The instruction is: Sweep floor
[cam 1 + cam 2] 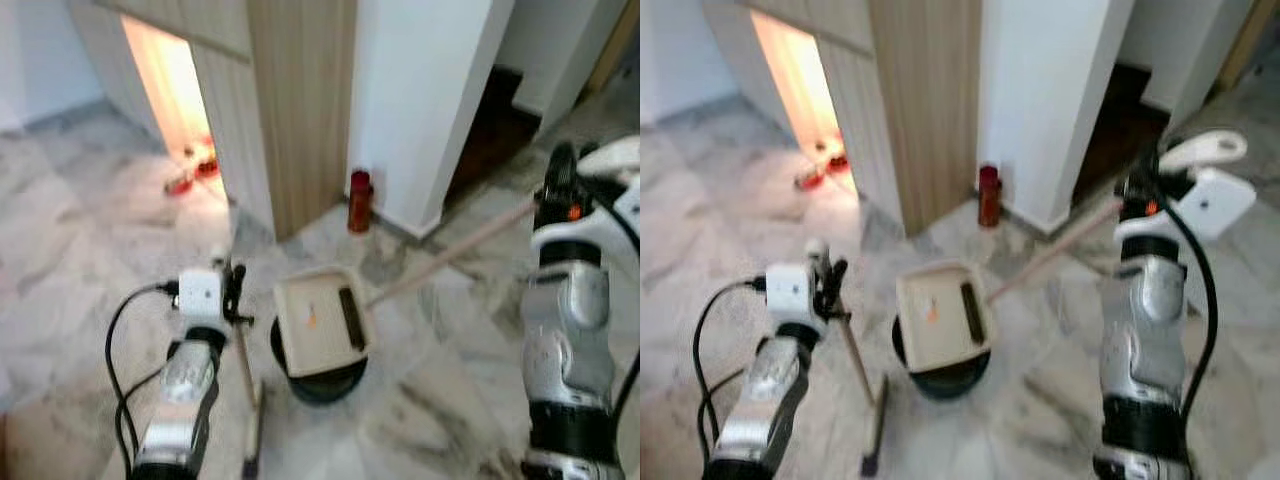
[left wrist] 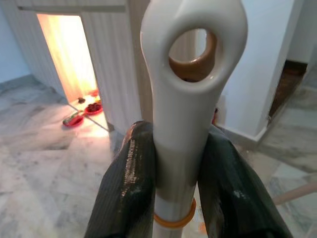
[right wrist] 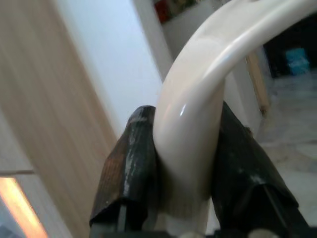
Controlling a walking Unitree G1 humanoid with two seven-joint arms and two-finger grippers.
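While left hand point(image 2: 178, 183) clamps broom handle point(image 2: 190, 99).

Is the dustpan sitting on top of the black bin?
Yes, the cream dustpan rests across the round black bin on the marble floor.

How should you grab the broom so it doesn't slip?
By the white handle top, just below its hanging hole, one finger on each side. It widens into a loop there, so that probably stops it sliding through. The left gripper clamps it exactly so, with the brush end on the floor.
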